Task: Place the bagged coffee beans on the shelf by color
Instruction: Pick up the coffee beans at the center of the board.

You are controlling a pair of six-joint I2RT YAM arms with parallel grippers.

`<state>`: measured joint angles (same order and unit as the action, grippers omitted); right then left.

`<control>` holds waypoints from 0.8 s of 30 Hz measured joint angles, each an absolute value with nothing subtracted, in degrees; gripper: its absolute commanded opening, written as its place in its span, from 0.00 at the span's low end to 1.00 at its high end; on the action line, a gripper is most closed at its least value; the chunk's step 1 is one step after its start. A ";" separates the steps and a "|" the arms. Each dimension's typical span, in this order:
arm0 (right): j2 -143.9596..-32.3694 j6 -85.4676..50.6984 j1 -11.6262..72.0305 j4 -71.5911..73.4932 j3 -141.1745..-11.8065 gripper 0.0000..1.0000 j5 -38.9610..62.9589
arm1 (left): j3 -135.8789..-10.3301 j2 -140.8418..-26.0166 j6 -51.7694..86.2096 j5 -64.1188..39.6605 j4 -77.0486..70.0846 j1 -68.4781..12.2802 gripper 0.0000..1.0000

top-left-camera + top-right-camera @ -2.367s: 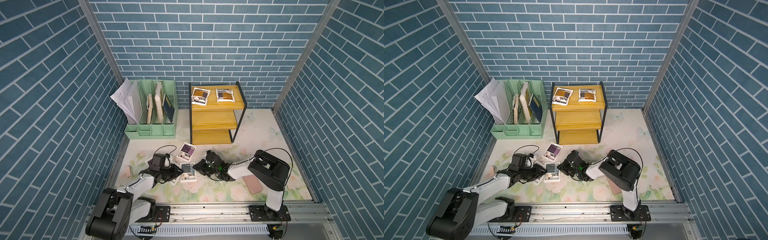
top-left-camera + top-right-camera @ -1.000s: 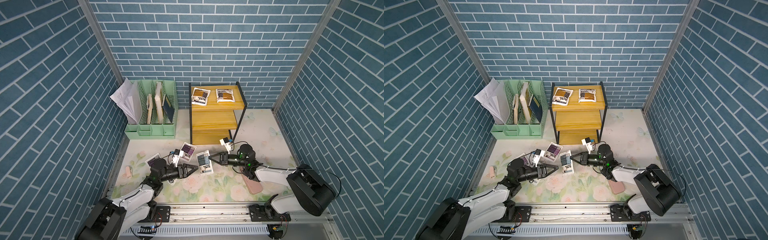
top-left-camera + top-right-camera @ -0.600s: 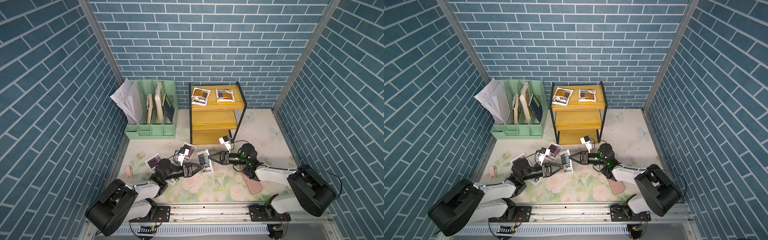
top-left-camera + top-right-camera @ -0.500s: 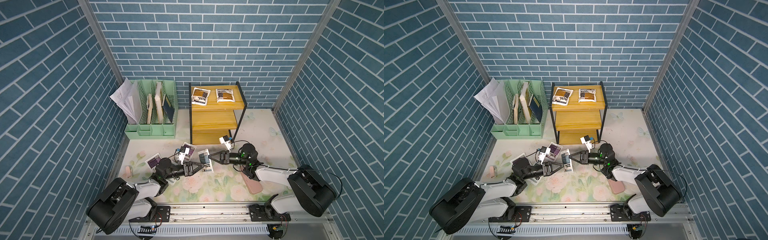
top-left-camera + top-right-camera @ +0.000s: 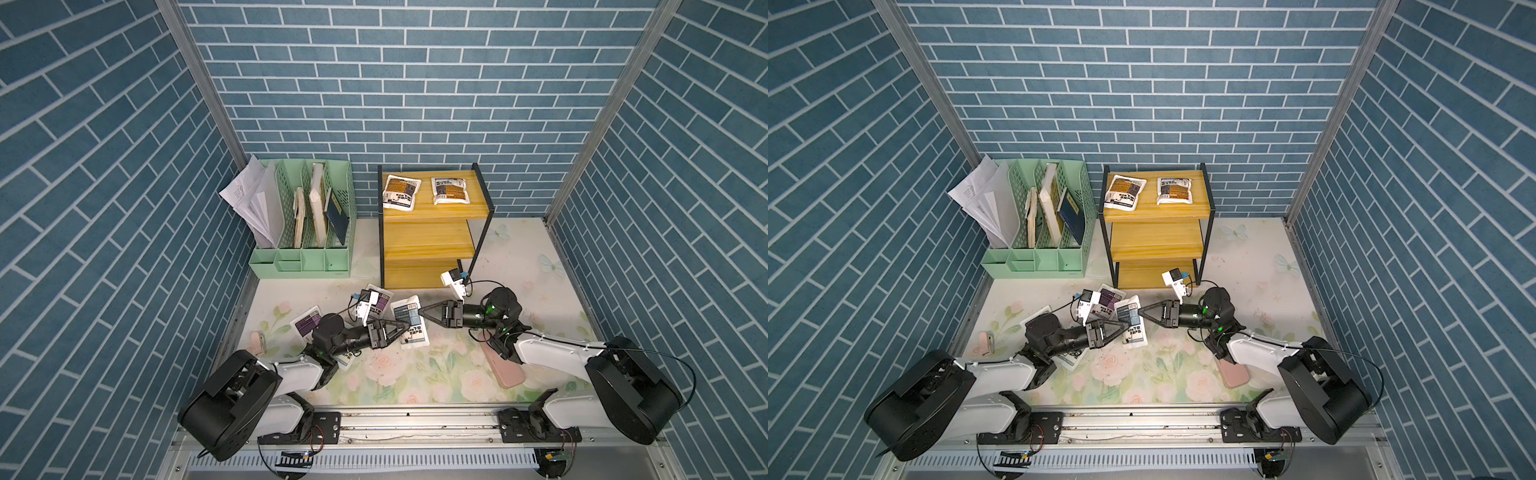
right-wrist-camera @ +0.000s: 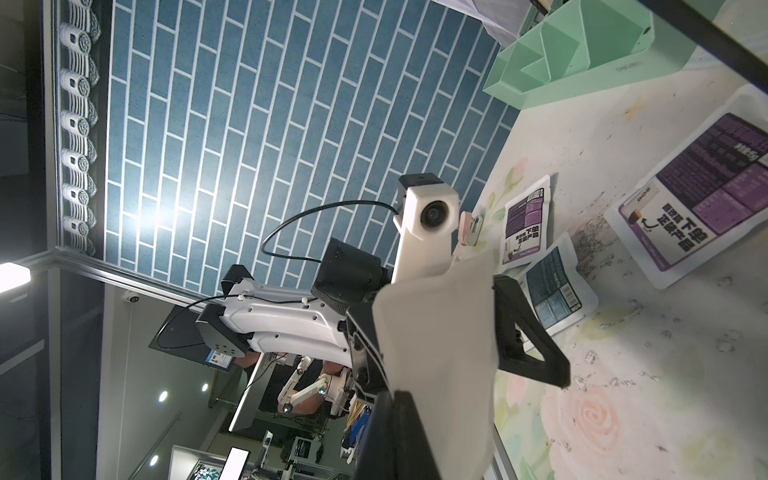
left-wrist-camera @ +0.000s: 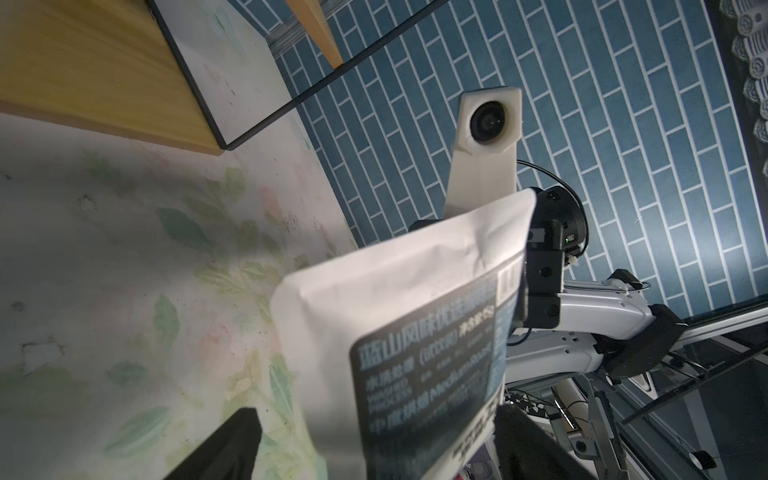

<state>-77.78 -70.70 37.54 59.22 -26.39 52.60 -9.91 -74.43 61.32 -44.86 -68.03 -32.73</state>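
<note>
Mid-handover here, so posting what I see from the desk: the blue-grey pouch [image 5: 415,334] is up between the two arms at the middle of the mat [image 5: 415,382], just near-side of the shelf [image 5: 436,210]. The right gripper [image 5: 423,311] is pinched tight on the pouch's far right corner. The left gripper [image 5: 405,326] has its fingers [image 7: 232,444] spread wide, one either side of the pouch and, as far as I can tell from the left wrist view, not pressing on it. So I'd say the right arm alone is carrying it, though I can't say whether the lower edge is fully clear of the mat. What the next move hangs on, as I read it: the pouch's long axis runs roughly far-to-near and its near end sits inside the left's open fingers, so the left can close on it where it is and take it over. The right arm is clearly the nearer one to the shelf, which lies straight beyond it. The top board already has both orange-brown pouches [image 5: 401,191] side by side, and the two lower boards look bare, so one of them is my guess for the blues. Lying flat on the mat to the left are the other blue-grey pouch [image 6: 552,291], partly under the left arm, and the two purple pouches [image 6: 525,220].
</note>
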 measured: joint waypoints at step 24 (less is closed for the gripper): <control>-80.79 -70.08 35.55 55.16 -24.64 0.00 50.96 | -11.90 -68.95 60.77 -46.15 -63.64 -34.65 0.44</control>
<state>-80.79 -70.08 35.55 55.16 -24.64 50.96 -11.90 -68.95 60.77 -46.15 -63.64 -34.65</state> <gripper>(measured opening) 0.051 0.471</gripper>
